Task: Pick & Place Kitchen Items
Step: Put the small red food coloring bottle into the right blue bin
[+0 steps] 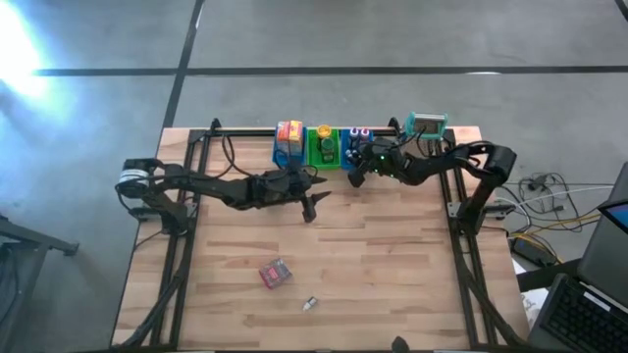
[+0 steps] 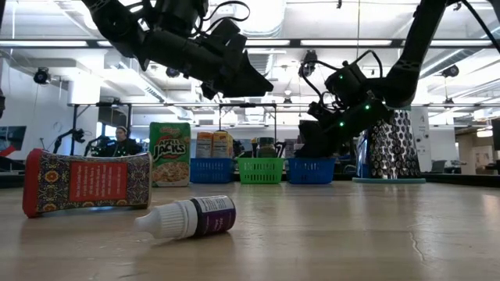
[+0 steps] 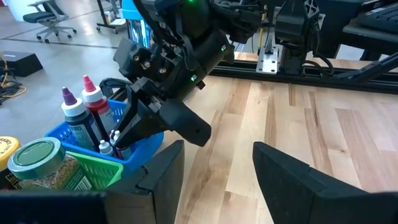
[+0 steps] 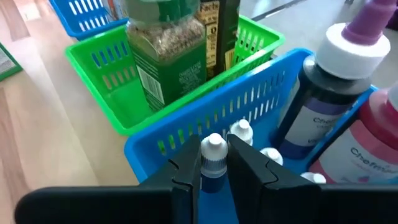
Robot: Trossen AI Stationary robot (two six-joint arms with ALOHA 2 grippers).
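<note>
Right now my right gripper (image 4: 214, 163) is pinched shut on a small dropper bottle (image 4: 213, 163), holding it by its white cap, inside the right-hand blue bin (image 4: 205, 127). More small bottles and two tall squeeze bottles (image 4: 333, 93) already stand in that bin; a green-lidded jar (image 4: 166, 59) sits in the green bin (image 4: 112, 87) beside it.

I judge the bottle light, rigid and slick, so a grip across the cap is the sensible hold; it could twist between the fingers if bumped on the bin wall.

My left gripper (image 1: 312, 204) hangs above the table near the bins, fingers apart and empty.

Two items are left on the wood, well apart from the bins: a red patterned container (image 1: 275, 273), which looks rigid and best taken across its narrow side, and a purple bottle (image 1: 310, 304) lying on its side, likely to roll.

The table (image 1: 392, 284) is pale, smooth planks. Beyond it is an open workspace with ceiling lights, a cereal box (image 2: 170, 153) and a grater (image 2: 391, 148) at the far edge.
</note>
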